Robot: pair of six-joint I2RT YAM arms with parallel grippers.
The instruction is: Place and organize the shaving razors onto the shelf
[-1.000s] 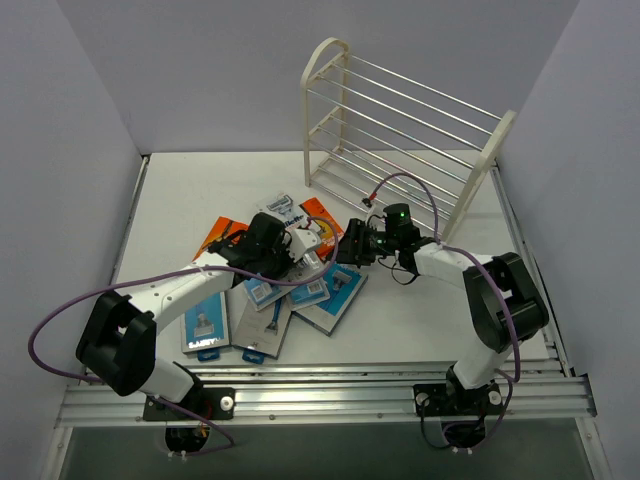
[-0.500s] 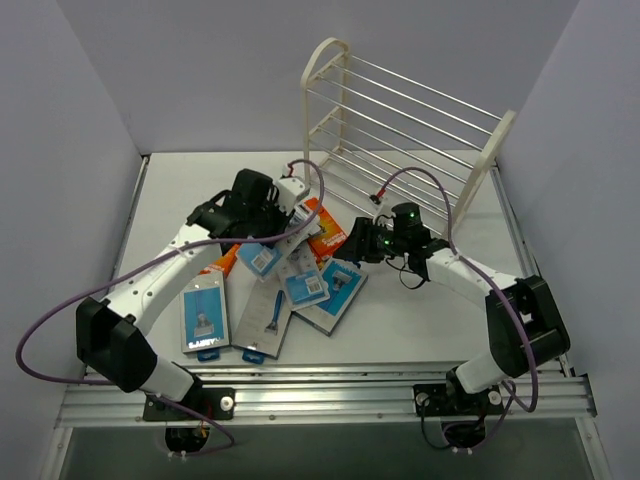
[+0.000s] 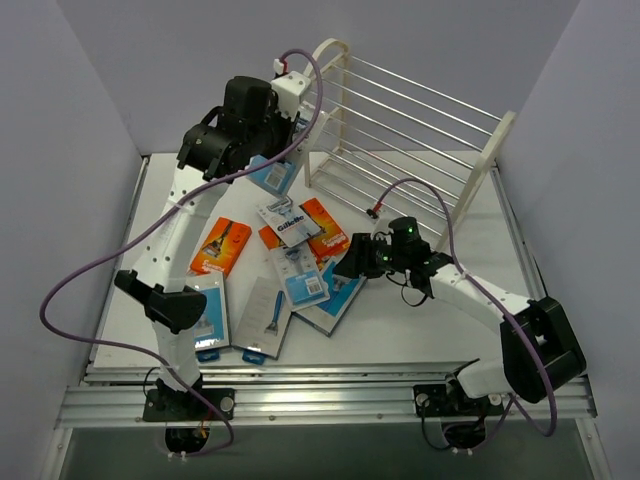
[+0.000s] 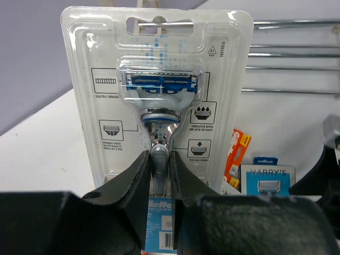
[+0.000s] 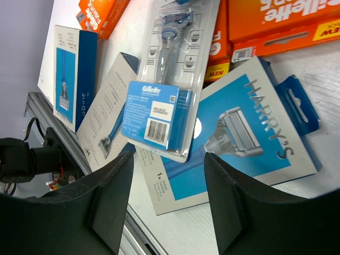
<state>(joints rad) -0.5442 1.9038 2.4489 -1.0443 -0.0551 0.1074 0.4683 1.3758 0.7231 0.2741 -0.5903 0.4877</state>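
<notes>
The left gripper (image 4: 159, 159) is pinched on the lower stem of a clear blister pack (image 4: 159, 79), one finger on each side of the razor handle. A second ago it was down among the packs in front of the shelf (image 3: 325, 55). Now it hangs high, just beside the shelf's arched left end frame, with most of the pack standing up past its fingertips. So one razor is out of the pile and looks ready to go in, though none is on a tier yet. The wire rods (image 4: 297, 53) run off to the pack's right in the left wrist view, so I judge the next move is sideways past that end frame.

The right gripper (image 5: 169, 159) is spread wide and holds nothing. It has slid a little nearer the bases and hovers over a Gillette pack (image 5: 170, 79) lying across a Harry's box (image 5: 249, 133).

The arm's purple cable (image 3: 312, 85) loops right beside the arch (a possible snag). There is open room in front of the shelf's tiers, above the pile (image 3: 290, 290), while the rear wall behind the shelf is close.
</notes>
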